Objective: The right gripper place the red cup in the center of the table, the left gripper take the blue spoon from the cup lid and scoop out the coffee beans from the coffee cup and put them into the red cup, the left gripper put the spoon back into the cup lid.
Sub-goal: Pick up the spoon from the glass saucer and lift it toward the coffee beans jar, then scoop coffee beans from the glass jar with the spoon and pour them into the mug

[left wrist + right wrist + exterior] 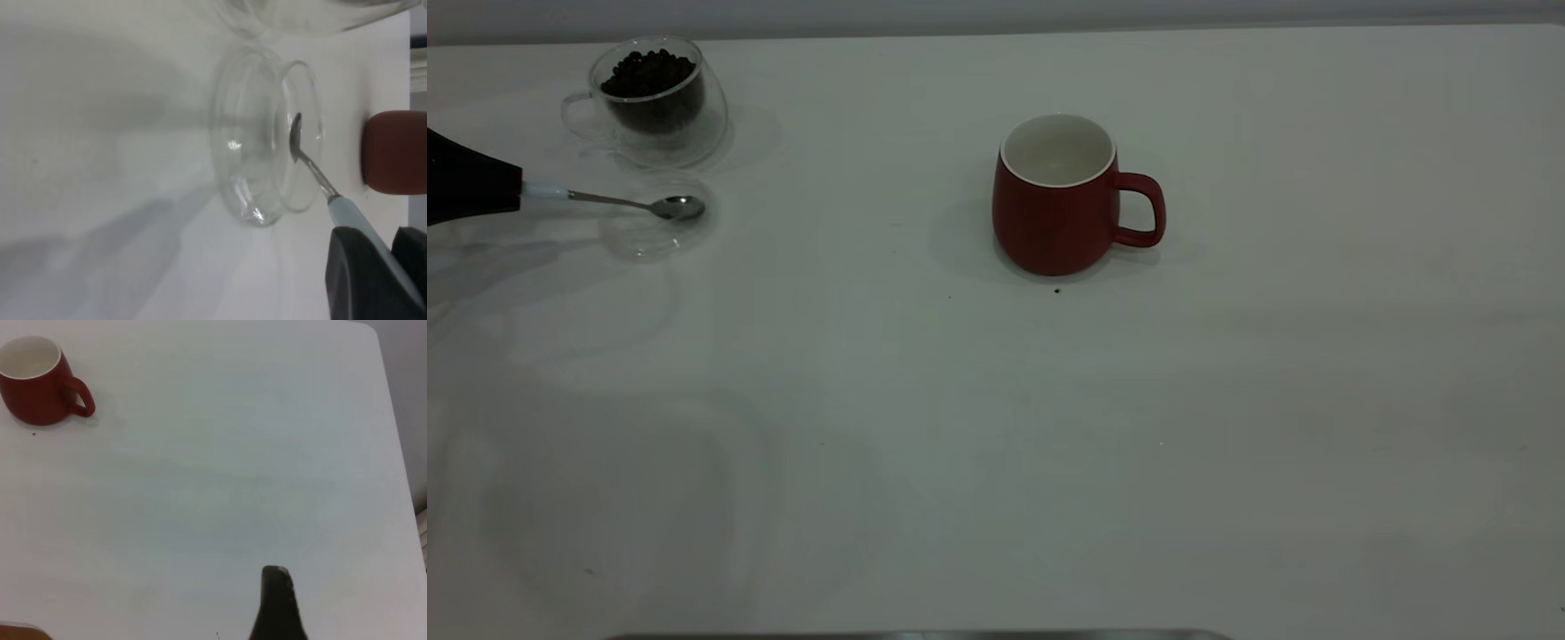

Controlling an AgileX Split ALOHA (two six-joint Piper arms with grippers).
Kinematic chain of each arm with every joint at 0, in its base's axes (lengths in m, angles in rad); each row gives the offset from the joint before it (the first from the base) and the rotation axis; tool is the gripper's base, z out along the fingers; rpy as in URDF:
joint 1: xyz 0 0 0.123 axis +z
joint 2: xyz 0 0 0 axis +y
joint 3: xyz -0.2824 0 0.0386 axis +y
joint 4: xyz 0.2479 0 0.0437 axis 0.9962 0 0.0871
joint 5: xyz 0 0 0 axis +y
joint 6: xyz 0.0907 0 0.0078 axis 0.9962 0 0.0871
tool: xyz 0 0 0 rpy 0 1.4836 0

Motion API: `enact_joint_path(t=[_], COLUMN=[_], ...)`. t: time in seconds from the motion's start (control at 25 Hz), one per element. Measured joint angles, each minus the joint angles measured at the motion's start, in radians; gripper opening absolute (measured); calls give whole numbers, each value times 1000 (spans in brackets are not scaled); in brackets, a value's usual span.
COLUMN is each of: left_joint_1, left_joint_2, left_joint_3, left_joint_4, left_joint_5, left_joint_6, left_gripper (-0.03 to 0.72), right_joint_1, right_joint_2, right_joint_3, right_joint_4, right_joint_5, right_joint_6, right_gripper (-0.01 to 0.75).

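The red cup [1060,197] stands upright and empty near the middle of the table [996,427], its handle toward the right; it also shows in the right wrist view [37,383]. At the far left my left gripper [511,188] is shut on the pale handle of the blue spoon [640,204]. The spoon's metal bowl [295,137] lies over the clear cup lid [654,233]; whether it touches the lid I cannot tell. Behind the lid the glass coffee cup [654,98] holds the coffee beans [647,73]. My right gripper [277,600] hangs far from the red cup.
A small dark speck [1056,290] lies on the table just in front of the red cup. The table's edge [395,420] runs beside my right gripper. A grey strip [925,635] borders the near side.
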Motion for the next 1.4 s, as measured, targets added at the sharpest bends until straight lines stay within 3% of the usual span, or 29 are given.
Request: enact_joint_path(t=[0.52,1.0,1.4], left_joint_1=[52,19,-88], left_joint_2=[-169,-254,-254], left_joint_3=[0,-41,-41], left_joint_4=[25,-63,-63], left_joint_5=[10,16,-234], left_joint_6=[-70,138,371], left_gripper=[124,124,124], right_joint_1=[0,0,0], right_joint_2=[0,0,0], right_joint_3=[0,0,0], right_joint_4=[0,0,0], right_joint_5=[0,0,0], right_joint_6=[0,0,0], right_gripper=[590,590,590])
